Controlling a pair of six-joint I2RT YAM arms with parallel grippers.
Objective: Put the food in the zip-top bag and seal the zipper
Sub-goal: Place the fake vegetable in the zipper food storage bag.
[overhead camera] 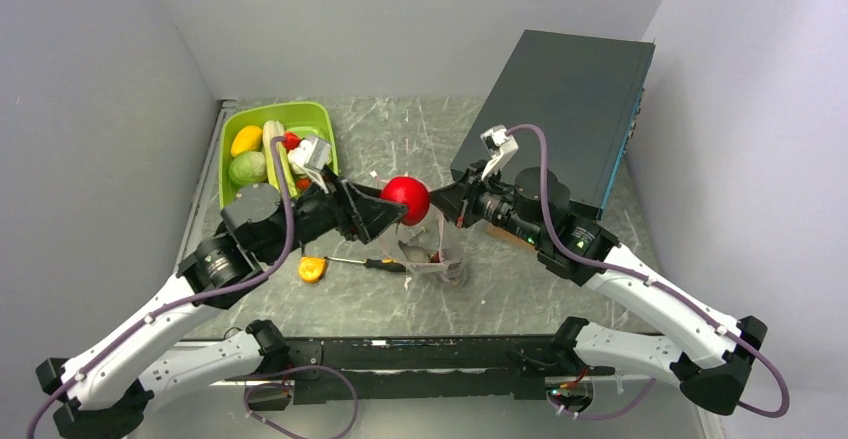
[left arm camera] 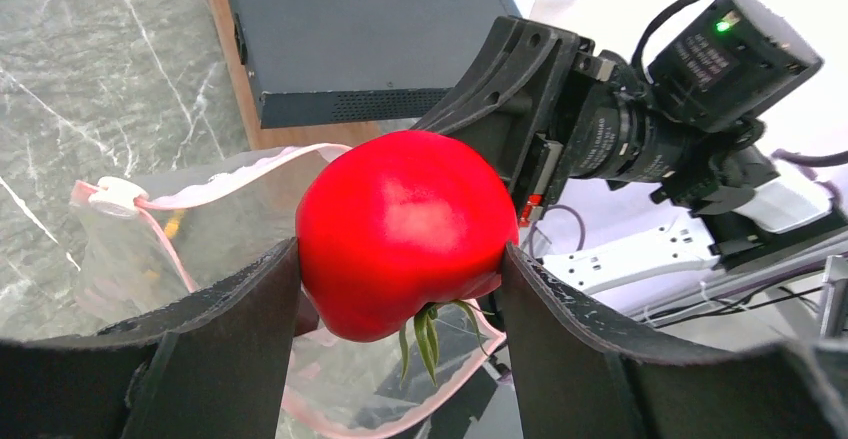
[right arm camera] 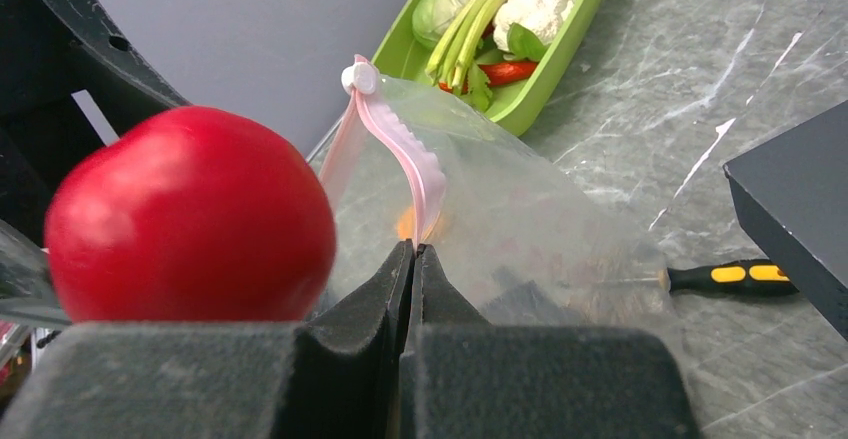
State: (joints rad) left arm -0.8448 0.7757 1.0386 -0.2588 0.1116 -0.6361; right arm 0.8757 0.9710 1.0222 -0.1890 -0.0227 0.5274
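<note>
The food in hand is a red tomato (left arm camera: 400, 229), stem end down, grasped at its sides by the jaws of the left gripper (left arm camera: 400, 264) and hanging right over the zip-top bag (right arm camera: 520, 219). The right gripper (right arm camera: 413, 257) is clenched on the zipper (right arm camera: 400, 144), pinching the pink strip so that the bag hangs from it. The coming move, as I judge it, turns on one relation. Seen from the left wrist, the mouth gapes at 6 o'clock beneath the tomato. Its long axis runs from the white slider (left arm camera: 115, 197) at 9 o'clock toward the pinch near 12 o'clock, so a straight drop should clear the rim. From above, the mouth shows below the tomato but the pinch is hidden; only the right wrist shows the jaws closed on the strip. The other vegetables lie in the green tray (overhead camera: 300, 115), at 10 o'clock from the tomato in the top view.
</note>
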